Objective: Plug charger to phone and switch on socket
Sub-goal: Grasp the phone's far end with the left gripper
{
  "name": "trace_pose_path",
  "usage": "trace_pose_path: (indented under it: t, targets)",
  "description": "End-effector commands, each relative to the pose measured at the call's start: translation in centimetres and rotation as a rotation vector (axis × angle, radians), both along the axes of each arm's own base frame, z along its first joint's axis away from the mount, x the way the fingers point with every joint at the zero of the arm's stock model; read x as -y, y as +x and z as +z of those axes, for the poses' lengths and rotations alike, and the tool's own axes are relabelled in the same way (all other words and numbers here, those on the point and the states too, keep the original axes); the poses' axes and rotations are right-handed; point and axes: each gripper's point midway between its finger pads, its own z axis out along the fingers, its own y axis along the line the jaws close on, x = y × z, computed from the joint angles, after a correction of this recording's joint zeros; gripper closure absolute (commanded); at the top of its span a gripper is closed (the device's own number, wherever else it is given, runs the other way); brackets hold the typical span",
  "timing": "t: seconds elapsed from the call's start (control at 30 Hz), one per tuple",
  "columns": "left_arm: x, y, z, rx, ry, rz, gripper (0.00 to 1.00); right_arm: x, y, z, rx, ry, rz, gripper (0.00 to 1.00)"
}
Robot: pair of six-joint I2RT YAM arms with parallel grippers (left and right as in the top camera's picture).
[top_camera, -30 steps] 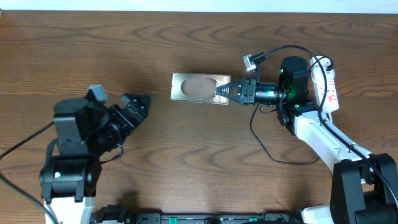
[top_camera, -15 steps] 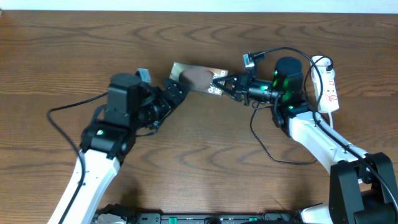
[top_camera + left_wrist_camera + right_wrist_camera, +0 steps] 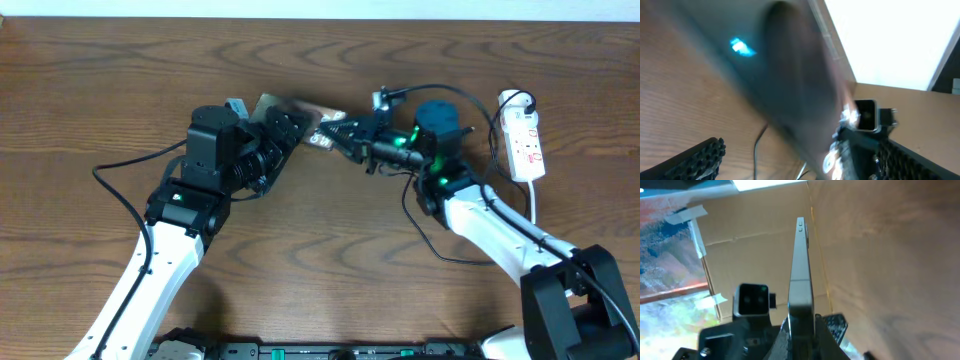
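Phone, seemingly tilted, in right gripper

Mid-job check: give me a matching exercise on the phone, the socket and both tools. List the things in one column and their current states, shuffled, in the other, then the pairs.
Things:
1. phone
2. socket
3. left tool
4. right tool

States:
A. lying apart beside the right arm, touched by neither tool
B. open, fingers either side of the phone's end
C. shut on the phone's other end
D. tilted, broad face up, between the two tools

Pairs: 1-D, 2-A, 3-B, 4-C
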Motion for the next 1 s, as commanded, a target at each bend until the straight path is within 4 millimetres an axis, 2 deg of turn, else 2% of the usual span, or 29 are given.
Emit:
trace_pose_path:
  t: [0.0, 0.1, 0.23, 0.3, 0.37, 0.53, 0.67, 0.8, 0.97]
  targets:
    - [-0.3, 0.2, -0.2, -0.003, 0.005, 0.030, 0.03, -1.3, -0.9, 1.3, -0.066, 0.050, 0.012, 0.99]
    - [-0.3, 0.3, -0.1, -0.002, 0.006, 0.031, 0.13, -1.8, -1.3, 1.3, -0.122, 0.067, 0.020, 0.99]
    - [-0.8, 0.6, -0.3, 0.004, 0.024, 0.060, 0.17, -1.8, -1.6, 0.4, -0.201, 0.058, 0.020, 0.99]
    - [-1.2, 0.8, -0.3, 0.008, 0.037, 0.081, 0.24, -1.8, -1.8, 0.0, -0.222, 0.049, 0.024, 0.99]
    - [-1.6, 1.1, -0.4, 0.008, 0.047, 0.109, 0.28, -1.8, -2.1, 0.0, -0.234, 0.053, 0.038, 0.99]
    - [-1.9, 1.4, -0.2, -0.028, -0.007, 0.178, 0.29, -1.9, -2.3, 0.0, -0.278, 0.068, 0.044, 0.99]
    - [-1.9, 1.5, -0.2, -0.117, -0.119, 0.266, 0.29, -2.1, -2.5, 0.5, -0.263, 0.081, 0.062, 0.99]
    - [-1.9, 1.5, -0.2, -0.216, -0.240, 0.359, 0.29, -2.2, -2.6, 1.4, -0.268, 0.113, 0.080, 0.99]
    - [-1.8, 1.5, -0.2, -0.271, -0.309, 0.409, 0.29, -2.5, -2.7, 2.5, -0.257, 0.152, 0.085, 0.99]
